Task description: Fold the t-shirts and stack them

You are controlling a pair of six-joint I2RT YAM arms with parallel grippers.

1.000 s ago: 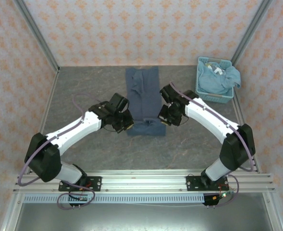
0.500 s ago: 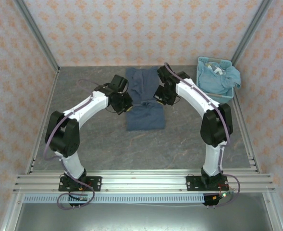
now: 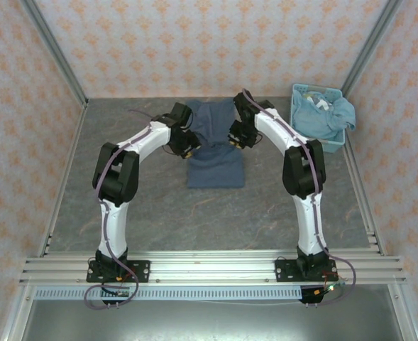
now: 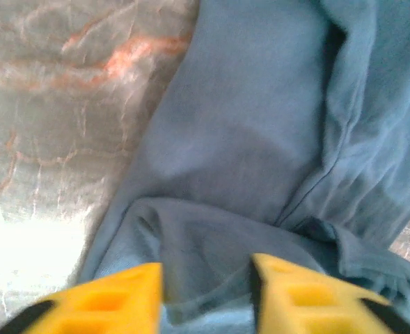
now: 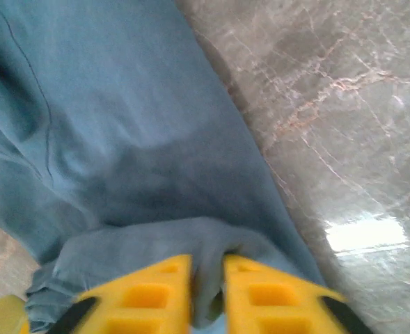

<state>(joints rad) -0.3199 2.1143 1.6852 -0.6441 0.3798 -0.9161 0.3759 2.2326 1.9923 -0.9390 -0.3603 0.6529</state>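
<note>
Now | arms outstretched | left end effector [image 4: 206,282] released | right end effector [image 5: 207,271] releasing t-shirt [image 3: 216,170]

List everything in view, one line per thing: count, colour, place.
dark t-shirt: one, slate-blue, folded over on the table's far middle
lighter t-shirts: a heap, count unclear, blue-teal, in the basket
basket: one, light blue, far right corner
table: one, grey marbled
walls: three, pink-orange patterned
rail: one, silver, near edge
arms: two, white and black, reaching to the dark t-shirt's sides
left end effector: one, yellow fingers apart over the cloth
right end effector: one, yellow fingers slightly apart over a fold
</note>
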